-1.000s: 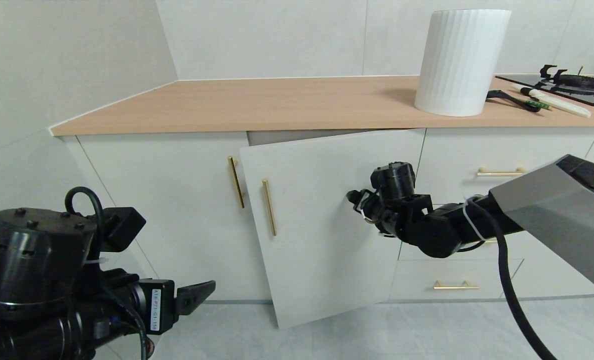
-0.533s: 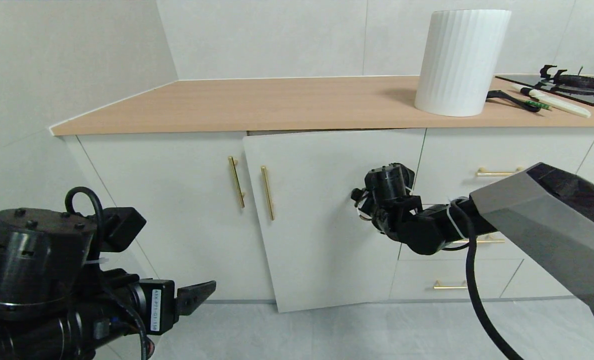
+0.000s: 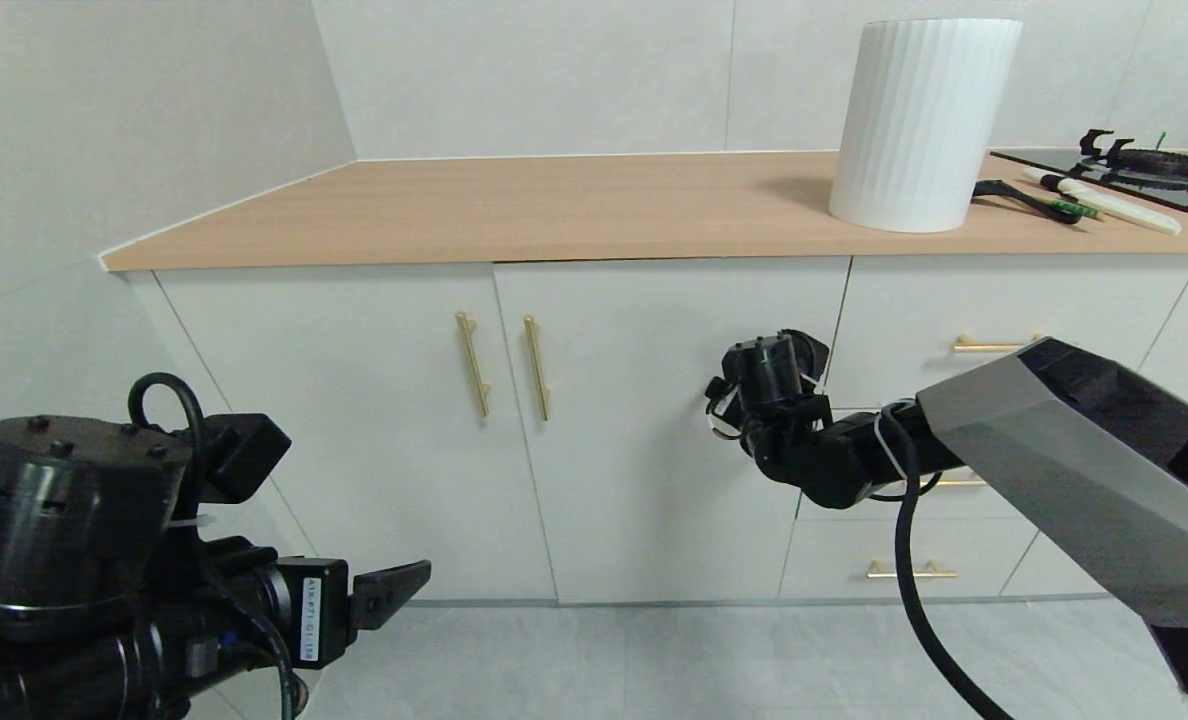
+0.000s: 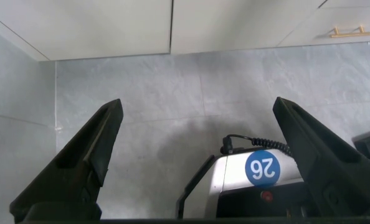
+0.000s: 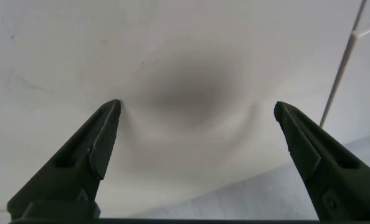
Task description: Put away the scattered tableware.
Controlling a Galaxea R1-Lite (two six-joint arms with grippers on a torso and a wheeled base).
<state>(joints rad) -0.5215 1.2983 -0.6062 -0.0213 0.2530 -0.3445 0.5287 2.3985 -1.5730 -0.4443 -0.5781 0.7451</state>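
A kitchen corner with a wooden tabletop (image 3: 554, 205) running along pale tiled walls. A tall white ribbed container (image 3: 922, 125) stands upright on it and serves here as the reference point.

Just to the right of the container, a few long utensils (image 3: 1104, 200) lie flat on the tabletop: one black-handled, one with green on it and one white. Beyond them, farther right of the container, is a black stove burner (image 3: 1154, 165).

Below the container and a little to its left, a pale cabinet door (image 3: 654, 420) sits shut, flush with its neighbour. Its slim gold handle (image 3: 537, 368) hangs upright beside a matching one on the next door. Straight under the container are drawers (image 3: 994, 300) with gold bar handles.

The right gripper (image 3: 744, 400) is held close against the face of that door, below the container. In the right wrist view the right gripper (image 5: 196, 104) is spread wide and holds nothing. Whether its tips touch the door cannot be told.

The left gripper (image 3: 399, 585) hangs far below and to the left of the container, low over the grey tiled floor (image 3: 654, 660). In the left wrist view the left gripper (image 4: 197, 102) is also spread wide and empty
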